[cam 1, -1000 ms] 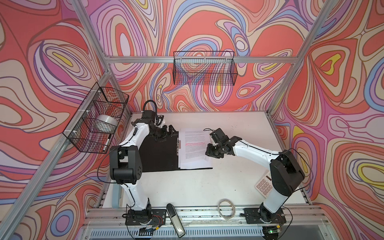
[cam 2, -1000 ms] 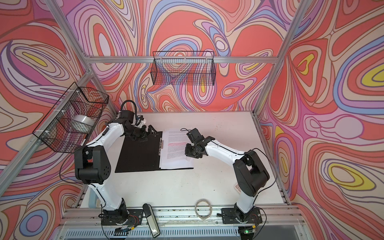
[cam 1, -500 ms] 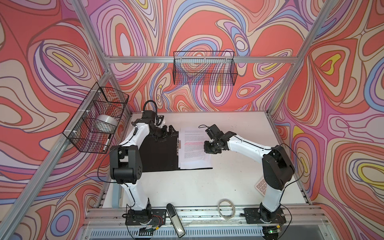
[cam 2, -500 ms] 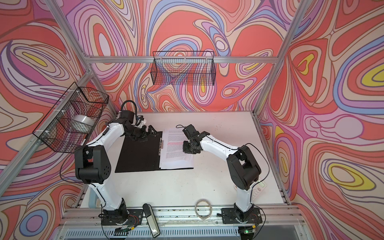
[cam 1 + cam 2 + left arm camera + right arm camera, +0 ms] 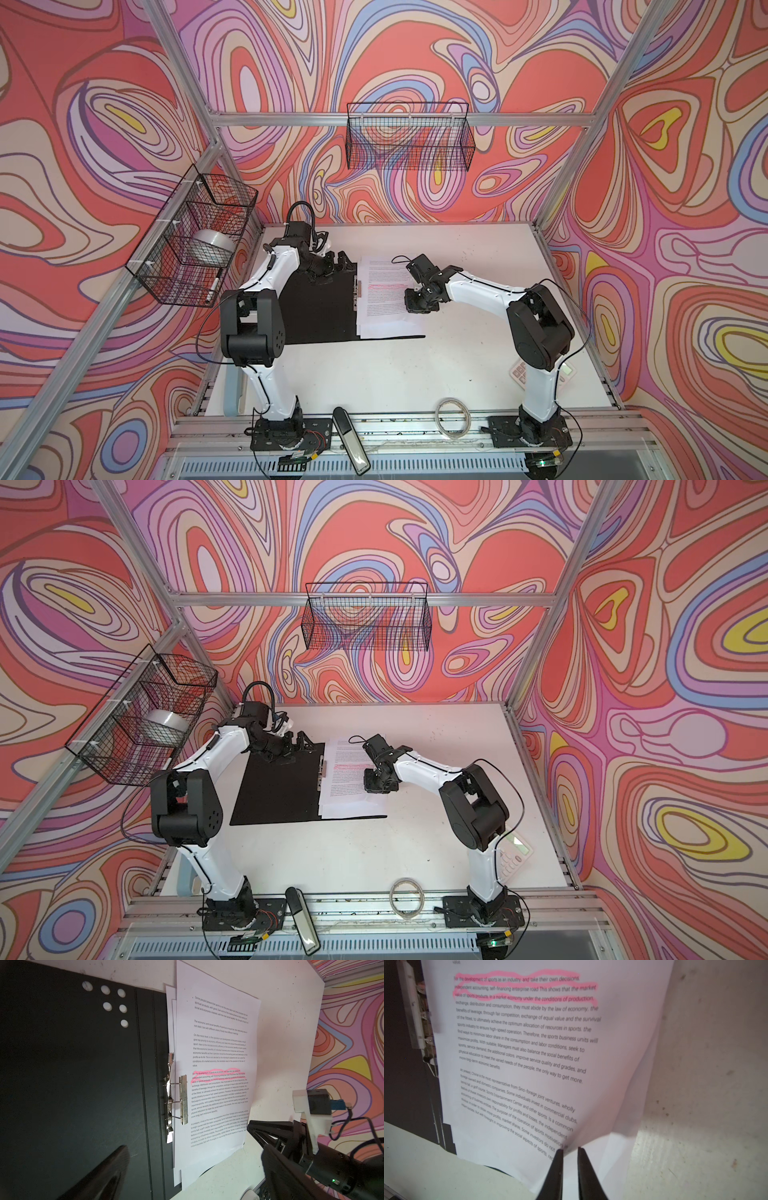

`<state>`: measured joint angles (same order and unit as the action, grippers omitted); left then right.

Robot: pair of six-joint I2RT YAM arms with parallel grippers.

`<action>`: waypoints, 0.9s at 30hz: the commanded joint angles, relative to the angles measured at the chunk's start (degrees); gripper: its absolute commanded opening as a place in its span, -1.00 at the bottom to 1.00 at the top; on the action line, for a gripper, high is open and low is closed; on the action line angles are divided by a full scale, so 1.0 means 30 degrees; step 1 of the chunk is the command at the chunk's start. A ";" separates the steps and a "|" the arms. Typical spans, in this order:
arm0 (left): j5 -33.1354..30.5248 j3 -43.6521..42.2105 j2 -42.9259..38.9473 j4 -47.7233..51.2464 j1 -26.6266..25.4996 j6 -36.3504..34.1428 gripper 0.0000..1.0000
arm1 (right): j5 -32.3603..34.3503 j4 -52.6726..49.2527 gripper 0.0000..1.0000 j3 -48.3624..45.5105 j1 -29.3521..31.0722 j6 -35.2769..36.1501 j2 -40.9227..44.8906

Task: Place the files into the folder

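Right wrist view shows the right fingers (image 5: 557,1174) narrow, pinching the lifted outer edge of the top sheet of the files (image 5: 519,1043), which lie on the open folder (image 5: 320,307) just beside its spine clip (image 5: 182,1099). Left fingers (image 5: 99,1174) hang wide and empty over the folder's black half. Squaring the sheets looks like the step in hand; next they want easing toward the clip without creasing.

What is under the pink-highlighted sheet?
More white sheets peek out around the top sheet, on the black folder. Their print and most of the folder beneath are covered.
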<state>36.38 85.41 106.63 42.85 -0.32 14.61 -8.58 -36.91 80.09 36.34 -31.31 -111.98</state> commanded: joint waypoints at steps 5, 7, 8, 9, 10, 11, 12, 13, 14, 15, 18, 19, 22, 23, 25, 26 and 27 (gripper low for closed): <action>-0.0972 -0.0123 -0.0283 0.0310 0.0075 -0.2102 1.00 | -0.0036 -0.1362 -0.68 0.1573 0.0017 0.1786 -0.1178; -0.1421 -0.0280 -0.0874 0.0463 0.0045 -0.3574 1.00 | 0.0226 -0.1952 -0.69 0.2027 0.0017 0.2193 -0.1411; -0.1629 -0.0341 -0.1159 0.0560 0.0021 -0.4337 1.00 | 0.0240 -0.2264 -0.68 0.2267 0.0031 0.2382 -0.1582; -0.1956 -0.0344 -0.1529 0.0739 -0.0005 -0.5239 1.00 | 0.0248 -0.2597 -0.68 0.2545 0.0017 0.2638 -0.1803; -0.2246 -0.0302 -0.1875 0.1006 -0.0055 -0.6233 1.00 | 0.0266 -0.3051 -0.68 0.2936 0.0017 0.2906 -0.2065; -0.2507 -0.0271 -0.2153 0.1278 -0.0148 -0.7105 1.00 | 0.0298 -0.3403 -0.68 0.3219 0.0044 0.3090 -0.2272; -0.2748 -0.0184 -0.2507 0.1683 -0.0252 -0.8237 1.00 | 0.0241 -0.3566 -0.68 0.3426 0.0046 0.3275 -0.2368; -0.3033 -0.0139 -0.2905 0.2079 -0.0451 -0.9436 1.00 | 0.0165 -0.3621 -0.69 0.3531 0.0046 0.3419 -0.2386; -0.3368 -0.0207 -0.3276 0.2381 -0.0668 -1.0453 1.00 | 0.0045 -0.3690 -0.69 0.3618 0.0046 0.3555 -0.2342; -0.3876 -0.0373 -0.3755 0.2591 -0.0954 -1.1531 1.00 | -0.0008 -0.3855 -0.69 0.3843 0.0046 0.3724 -0.2369; -0.5839 -0.1471 -0.5374 0.2044 -0.1899 -1.3530 1.00 | 0.0049 -0.5111 -0.69 0.4904 0.0046 0.4374 -0.2983; -0.6251 -0.1924 -0.5897 0.1647 -0.2055 -1.3775 1.00 | 0.0064 -0.5412 -0.69 0.5161 0.0046 0.4513 -0.3197; -0.5846 -0.2726 -0.6987 0.1581 -0.2280 -1.4187 1.00 | 0.0223 -0.5777 -0.70 0.5540 0.0048 0.4716 -0.3256; -0.5568 -0.2947 -0.7295 0.1712 -0.2346 -1.4368 1.00 | 0.0197 -0.5781 -0.69 0.5627 0.0048 0.4752 -0.3184; -0.5706 -0.3460 -0.7736 0.1718 -0.2521 -1.4630 1.00 | -0.0179 -0.5716 -0.69 0.5751 0.0046 0.4781 -0.3146; -0.5865 -0.3769 -0.7960 0.1642 -0.2600 -1.4685 1.00 | -0.0390 -0.5753 -0.69 0.5817 0.0046 0.4819 -0.3241; -0.5936 -0.3976 -0.8136 0.1596 -0.2619 -1.4663 1.00 | -0.0522 -0.5730 -0.69 0.5819 0.0053 0.4797 -0.3353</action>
<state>20.12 75.44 83.50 46.89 -7.70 -25.65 -8.95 -52.69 96.16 36.34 -18.09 -120.88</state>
